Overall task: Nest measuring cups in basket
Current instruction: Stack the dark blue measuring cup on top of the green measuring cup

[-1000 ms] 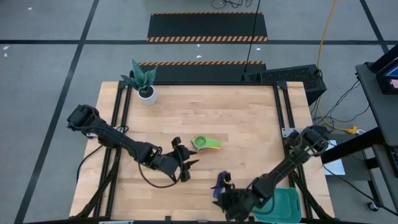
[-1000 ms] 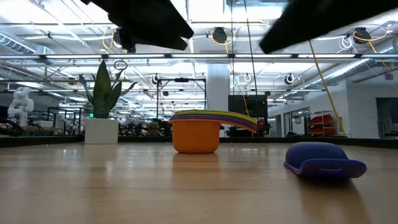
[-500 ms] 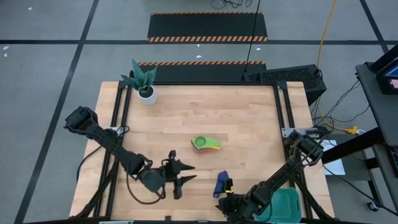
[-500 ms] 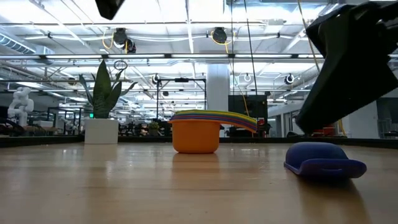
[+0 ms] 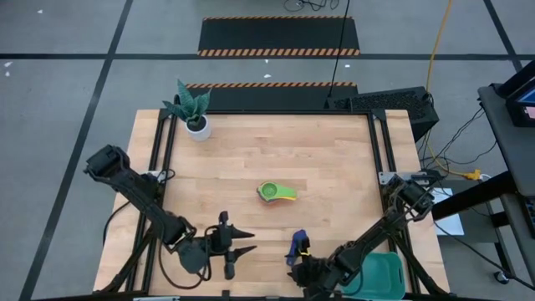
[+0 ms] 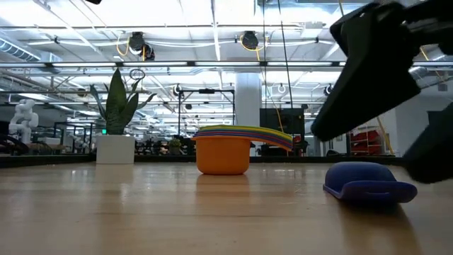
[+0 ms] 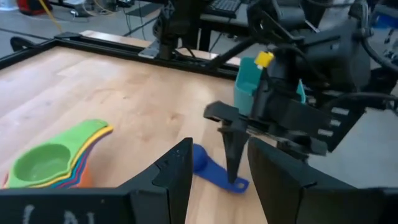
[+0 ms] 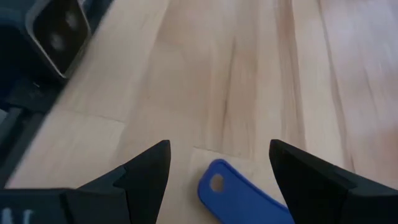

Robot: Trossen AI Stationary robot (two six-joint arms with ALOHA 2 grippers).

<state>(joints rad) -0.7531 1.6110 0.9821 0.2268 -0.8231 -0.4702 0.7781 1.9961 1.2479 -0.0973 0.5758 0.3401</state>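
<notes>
A nested stack of measuring cups [image 5: 276, 192] stands mid-table on its orange base [image 6: 222, 157], green cup on top [image 7: 42, 163]. The dark blue cup [image 5: 297, 245] lies apart, mouth down on the wood [image 6: 368, 183]. My right gripper [image 5: 305, 266] hovers just on the near side of it, open, with the cup's handle [image 8: 227, 190] showing between its fingers. My left gripper [image 5: 249, 242] is open near the table's near edge, left of the blue cup [image 7: 214, 173]. The teal basket [image 5: 386, 274] sits at the near right corner, partly under my right arm.
A white pot with a plant [image 5: 196, 124] stands at the far left corner. Black frame rails [image 5: 159, 167] run along the table's left and right sides. Bare wood lies between the stack and the far edge.
My left gripper has drawn back from beside the stack toward the near edge and slightly left. My right gripper has lowered toward the dark blue cup's handle. The blue cup and the stack have stayed in place.
</notes>
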